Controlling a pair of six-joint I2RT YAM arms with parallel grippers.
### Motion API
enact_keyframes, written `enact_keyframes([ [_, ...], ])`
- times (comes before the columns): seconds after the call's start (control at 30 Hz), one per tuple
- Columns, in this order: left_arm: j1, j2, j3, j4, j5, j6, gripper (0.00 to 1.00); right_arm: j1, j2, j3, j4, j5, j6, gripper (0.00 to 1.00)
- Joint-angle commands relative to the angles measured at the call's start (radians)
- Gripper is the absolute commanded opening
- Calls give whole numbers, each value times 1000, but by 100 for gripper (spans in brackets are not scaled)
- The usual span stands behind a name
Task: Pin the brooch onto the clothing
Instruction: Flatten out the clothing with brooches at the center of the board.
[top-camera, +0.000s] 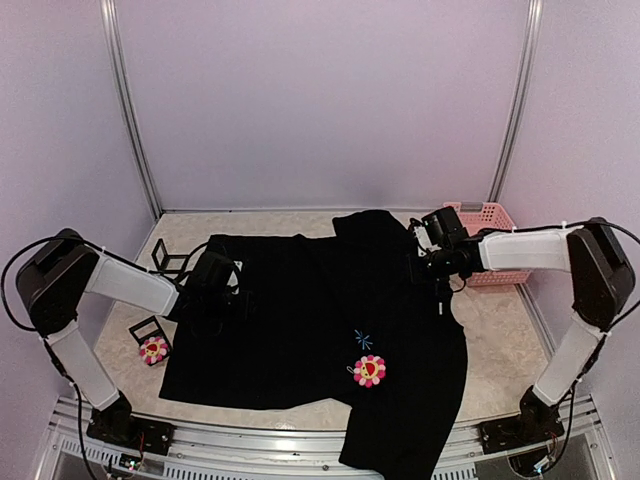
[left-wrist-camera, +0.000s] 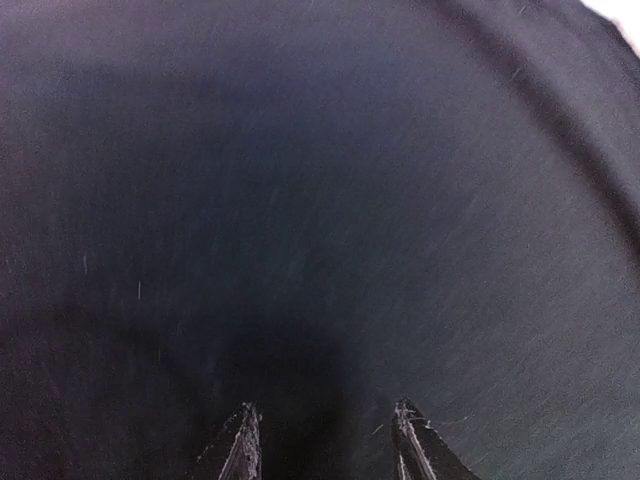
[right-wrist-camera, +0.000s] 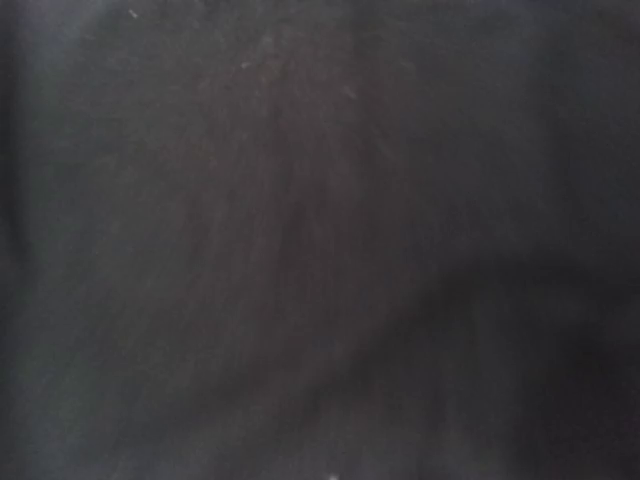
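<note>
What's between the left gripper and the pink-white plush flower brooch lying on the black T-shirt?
Top view: only bare fabric of the black T-shirt runs from the left gripper to the pink-white plush flower brooch.

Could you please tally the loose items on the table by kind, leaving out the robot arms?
Flower brooches: 2
T-shirt: 1
Pink basket: 1
Black frames: 2
Total: 6

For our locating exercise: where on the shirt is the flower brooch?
In the top view, the brooch sits on the black shirt, right of centre, just below the blue mark.
</note>
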Motion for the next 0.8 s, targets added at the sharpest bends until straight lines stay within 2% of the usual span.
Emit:
enact_keyframes([
  [0.0, 22, 17, -25, 19, 43, -61, 42, -68, 250, 146, 39, -37, -167, 0],
  [0.1, 52, 36, -37, 13, 45, -67, 42, -123, 351, 192, 20, -2, -152, 0],
  [0.4, 109, 17, -78, -25, 1, -40, 42, -192, 487, 310, -29, 79, -200, 0],
  [0.57, 122, 17, -76, -20, -3, -19, 42, -192, 476, 375, -58, 86, -246, 0],
  [0.73, 55, -28, -9, 0, -33, 46, 42, -158, 395, 422, -81, 17, -313, 0],
  [0.77, 38, -40, 13, 1, -45, 71, 43, -158, 356, 413, -67, -27, -320, 5],
])
